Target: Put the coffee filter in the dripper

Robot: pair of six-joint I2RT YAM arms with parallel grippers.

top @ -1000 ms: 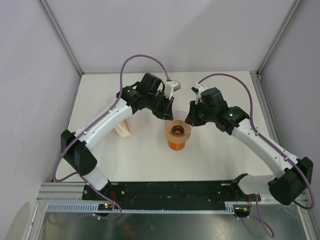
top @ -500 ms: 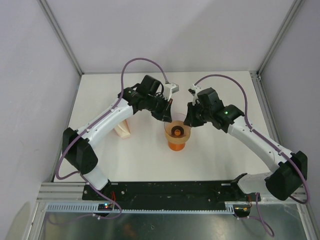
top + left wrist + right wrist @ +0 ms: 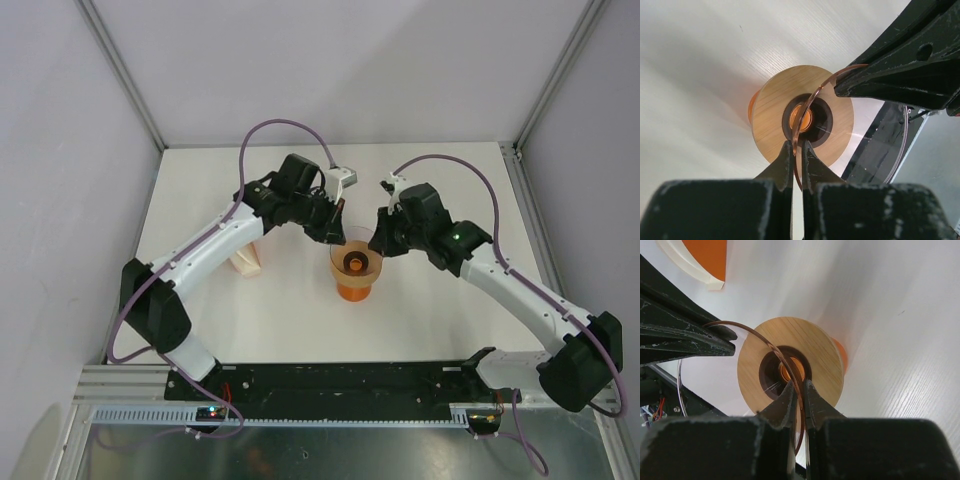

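The dripper [image 3: 355, 262], a translucent pinkish-orange funnel, is held over a round wooden disc [image 3: 775, 115] that lies on an orange cup [image 3: 354, 292]. My left gripper [image 3: 338, 233] is shut on the dripper's rim at its left side, and the rim shows as a thin copper arc [image 3: 807, 102] between its fingertips. My right gripper [image 3: 378, 241] is shut on the rim at the right side, where the arc [image 3: 771, 346] runs between its fingertips. I cannot tell whether the dripper rests on the disc. No single white coffee filter is in view.
A cream wedge-shaped stack of folded filters [image 3: 247, 260] stands left of the cup, under my left arm; it also shows in the right wrist view [image 3: 695, 260]. Grey walls enclose the white table [image 3: 450, 320] on the left, back and right.
Both arms shifted slightly sideways and back again. The dripper stays over the orange cup, held by both grippers.
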